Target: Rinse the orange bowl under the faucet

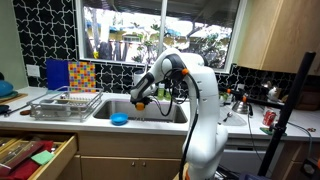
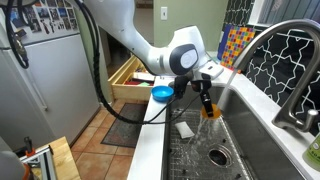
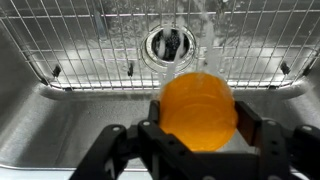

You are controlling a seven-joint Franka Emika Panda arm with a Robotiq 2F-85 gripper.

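My gripper (image 3: pixel 198 128) is shut on the orange bowl (image 3: pixel 199 108) and holds it over the steel sink, above the wire grid on the sink floor. In an exterior view the orange bowl (image 2: pixel 209 108) hangs below the gripper (image 2: pixel 205 95) in a stream of running water. The faucet (image 2: pixel 285 50) is a silver gooseneck arching over the sink at the right. In an exterior view the gripper (image 1: pixel 140 98) and a bit of the orange bowl (image 1: pixel 141 103) sit over the sink basin; the faucet (image 1: pixel 166 76) is mostly hidden behind the arm.
A blue bowl (image 1: pixel 119 120) sits on the sink's front rim, also seen in an exterior view (image 2: pixel 162 94). A wire dish rack (image 1: pixel 66 104) stands beside the sink. The drain (image 3: pixel 166 44) lies under the wire grid (image 3: pixel 80 45). An open drawer (image 1: pixel 35 158) juts out below the counter.
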